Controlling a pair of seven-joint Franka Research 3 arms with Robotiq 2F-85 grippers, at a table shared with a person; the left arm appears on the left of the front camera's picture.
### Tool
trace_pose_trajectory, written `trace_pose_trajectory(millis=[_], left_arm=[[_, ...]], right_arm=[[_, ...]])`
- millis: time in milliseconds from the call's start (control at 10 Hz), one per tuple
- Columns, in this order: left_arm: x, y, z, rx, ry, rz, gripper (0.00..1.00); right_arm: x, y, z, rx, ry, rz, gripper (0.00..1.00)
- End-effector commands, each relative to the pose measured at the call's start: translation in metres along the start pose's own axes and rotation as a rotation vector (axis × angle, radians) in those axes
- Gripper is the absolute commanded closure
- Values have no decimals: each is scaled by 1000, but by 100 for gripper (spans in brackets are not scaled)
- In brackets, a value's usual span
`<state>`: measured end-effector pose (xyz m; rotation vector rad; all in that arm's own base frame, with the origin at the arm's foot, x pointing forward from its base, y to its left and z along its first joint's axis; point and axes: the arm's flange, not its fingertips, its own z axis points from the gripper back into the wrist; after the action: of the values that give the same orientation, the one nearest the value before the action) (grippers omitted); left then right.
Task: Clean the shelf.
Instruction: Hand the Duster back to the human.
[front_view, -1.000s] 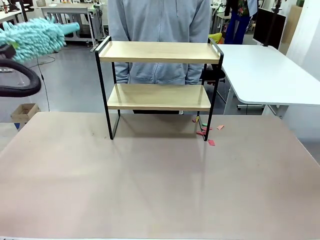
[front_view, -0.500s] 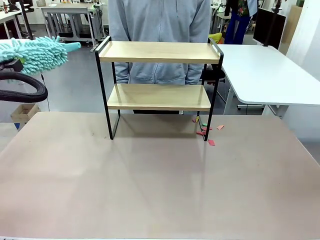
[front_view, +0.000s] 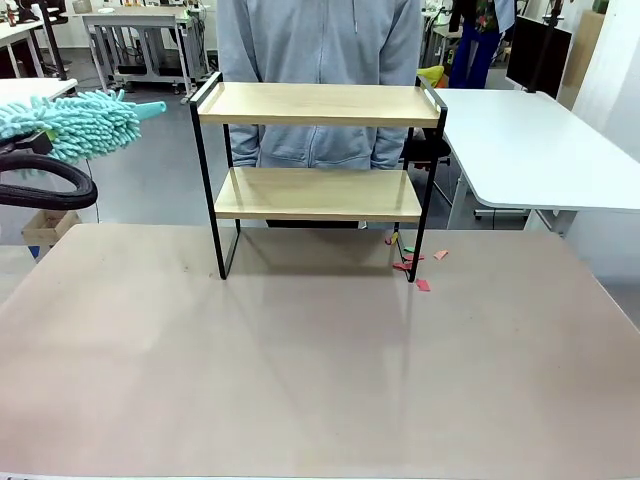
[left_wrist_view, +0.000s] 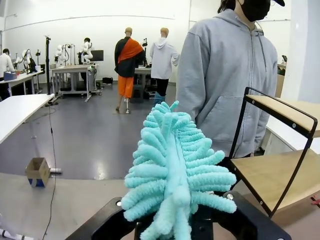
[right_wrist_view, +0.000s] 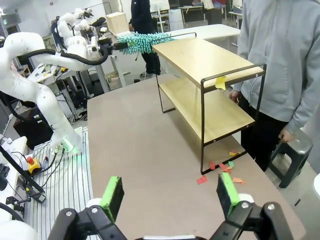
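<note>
The shelf (front_view: 318, 170), two light wooden boards in a thin black frame, stands at the far middle of the brown table (front_view: 300, 370). A fluffy teal duster (front_view: 75, 122) hangs in the air left of the shelf's top board, its tip pointing at the shelf. My left gripper (left_wrist_view: 175, 227) is shut on the duster, with the shelf (left_wrist_view: 280, 155) to the right in its wrist view. My right gripper (right_wrist_view: 170, 192) stands open and empty, high above the table's right end, looking down on the shelf (right_wrist_view: 200, 75) and the duster (right_wrist_view: 145, 41).
A person in a grey hoodie (front_view: 320, 60) stands right behind the shelf. Small red and coloured paper scraps (front_view: 412, 262) lie on the table by the shelf's right legs. A yellow note (right_wrist_view: 220, 82) sticks to the top board's end. A white table (front_view: 530, 140) stands at the right.
The duster has come down and a little to the right, nearer the shelf's top board. The right gripper stays open.
</note>
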<state>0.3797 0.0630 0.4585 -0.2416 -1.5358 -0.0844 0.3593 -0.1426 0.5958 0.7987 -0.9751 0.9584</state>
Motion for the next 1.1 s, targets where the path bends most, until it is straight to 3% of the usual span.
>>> trace_pose_trajectory(millis=[0,1000], left_arm=[[3,-4,0,-8,-5,-11,83],[3,-4,0,-8,-5,-11,83]], right_arm=[[1,1,2,5,-10,15,0],[1,1,2,5,-10,15,0]])
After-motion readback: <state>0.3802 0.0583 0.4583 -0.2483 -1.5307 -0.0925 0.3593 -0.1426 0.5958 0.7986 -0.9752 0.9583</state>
